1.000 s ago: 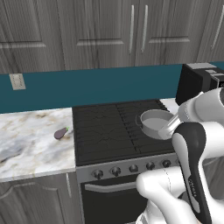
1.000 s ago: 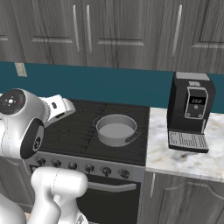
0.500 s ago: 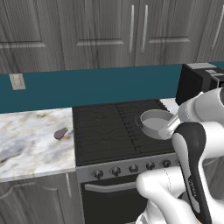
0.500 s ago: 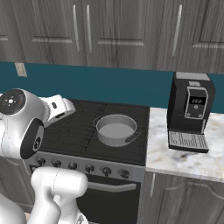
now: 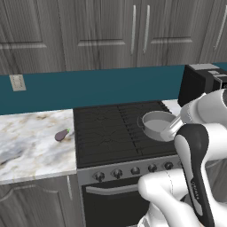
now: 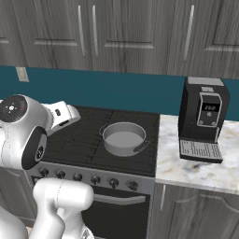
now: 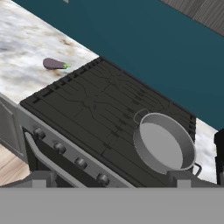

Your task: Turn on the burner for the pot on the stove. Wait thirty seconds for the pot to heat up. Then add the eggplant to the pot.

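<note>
In the hand view the tool (image 7: 109,177) sits at the bottom of the frame with its jaws spread wide and nothing between them, above the stove's (image 7: 100,113) front edge. The pot (image 7: 164,142) lies just up and right of it on the right-hand grate, while the eggplant (image 7: 54,64) lies far off at the upper left on the marble worktop (image 7: 26,48). A row of knobs (image 7: 70,155) runs below the grates, and in the right base view a coffee machine (image 6: 203,119) stands at the right, well apart from the pot.

In the left base view the arm (image 5: 195,146) covers the pot's (image 5: 156,123) near right rim and the stove's (image 5: 115,133) front right corner. The knobs (image 6: 77,177) carry no readable markings.
</note>
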